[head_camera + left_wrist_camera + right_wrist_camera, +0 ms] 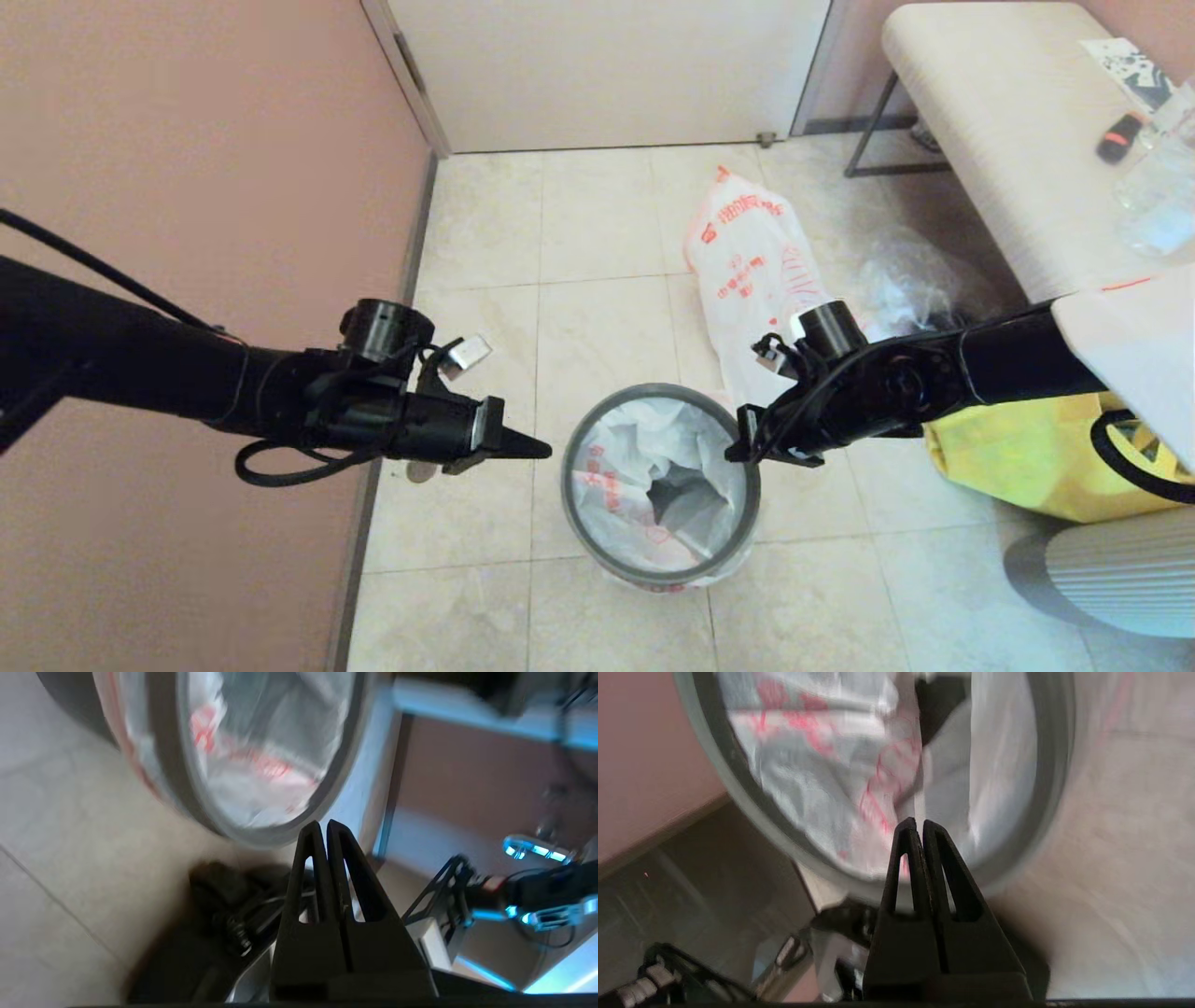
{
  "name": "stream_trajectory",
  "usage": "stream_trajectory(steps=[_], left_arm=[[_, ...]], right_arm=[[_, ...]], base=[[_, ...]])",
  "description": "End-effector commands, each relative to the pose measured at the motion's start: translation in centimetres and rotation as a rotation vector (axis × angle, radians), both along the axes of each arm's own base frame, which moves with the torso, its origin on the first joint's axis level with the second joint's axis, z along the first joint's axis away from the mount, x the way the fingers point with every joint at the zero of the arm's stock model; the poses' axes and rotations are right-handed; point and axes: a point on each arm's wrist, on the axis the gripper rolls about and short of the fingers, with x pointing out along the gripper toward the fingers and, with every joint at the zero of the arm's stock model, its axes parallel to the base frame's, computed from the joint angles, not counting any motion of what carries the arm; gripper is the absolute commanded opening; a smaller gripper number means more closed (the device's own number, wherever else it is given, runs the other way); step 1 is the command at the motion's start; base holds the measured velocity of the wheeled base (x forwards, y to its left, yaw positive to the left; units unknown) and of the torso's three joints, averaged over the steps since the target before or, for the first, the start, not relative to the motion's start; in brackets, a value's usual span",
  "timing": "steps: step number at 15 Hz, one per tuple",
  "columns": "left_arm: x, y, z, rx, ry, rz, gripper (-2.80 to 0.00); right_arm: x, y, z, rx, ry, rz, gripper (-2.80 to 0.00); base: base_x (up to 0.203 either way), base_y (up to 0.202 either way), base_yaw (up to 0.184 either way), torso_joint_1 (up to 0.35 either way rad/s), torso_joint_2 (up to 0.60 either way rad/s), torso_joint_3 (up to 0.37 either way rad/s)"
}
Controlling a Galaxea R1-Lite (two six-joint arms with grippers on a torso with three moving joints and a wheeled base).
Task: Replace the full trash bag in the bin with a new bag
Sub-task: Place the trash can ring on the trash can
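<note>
The bin (597, 555) stands on the tiled floor, its grey hoop rim (571, 446) holding the new bag (624, 485), white with orange-red print, spread inside it. The full trash bag (752, 271) lies plump on the floor behind the bin. My left gripper (546, 450) hovers just left of the rim, shut and empty, with the hoop (261, 836) right ahead of the left gripper (324, 823). My right gripper (733, 455) is shut and empty at the rim's right edge, the right gripper (920, 822) pointing over the new bag (822, 793) lining the bin.
A pink wall (187, 187) runs close on the left. A yellow fabric tote (1018, 457) and a clear plastic bag (910, 285) sit right of the bin. A padded bench (1008, 121) stands at the back right, a white door (607, 70) behind.
</note>
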Motion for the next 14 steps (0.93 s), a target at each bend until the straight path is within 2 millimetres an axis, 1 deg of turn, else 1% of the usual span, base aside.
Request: stream_trajectory(steps=[1, 4, 6, 9, 11, 14], left_arm=[[0.6, -0.7, -3.1, 0.017, 0.083, -0.023, -2.80], [1.0, -1.3, -4.5, 0.025, 0.115, -0.034, -2.80], [1.2, -1.8, -5.0, 0.028, 0.118, -0.046, -2.80], [1.9, -2.5, -6.4, 0.039, 0.134, -0.055, -2.80], [2.1, -3.4, -6.5, 0.044, 0.087, -0.058, -2.80], [2.9, -4.0, -8.4, 0.079, 0.079, -0.028, -2.80]], right_arm=[[0.7, 0.0, -1.6, 0.000, 0.013, -0.003, -2.80], [1.4, -1.2, -2.0, 0.007, 0.014, -0.029, -2.80], [1.6, -1.7, -2.1, 0.025, 0.025, -0.024, -2.80], [1.5, -2.0, -2.7, 0.033, 0.047, -0.015, -2.80], [2.2, -2.8, -3.8, 0.043, 0.045, -0.015, -2.80], [2.7, -3.3, -4.3, 0.043, 0.043, -0.017, -2.80]], base=[[0.000, 0.000, 0.000, 0.000, 0.00, 0.000], [0.000, 0.000, 0.000, 0.000, 0.00, 0.000], [0.000, 0.000, 0.000, 0.000, 0.00, 0.000], [0.000, 0.000, 0.000, 0.000, 0.00, 0.000], [0.000, 0.000, 0.000, 0.000, 0.00, 0.000], [0.000, 0.000, 0.000, 0.000, 0.00, 0.000]])
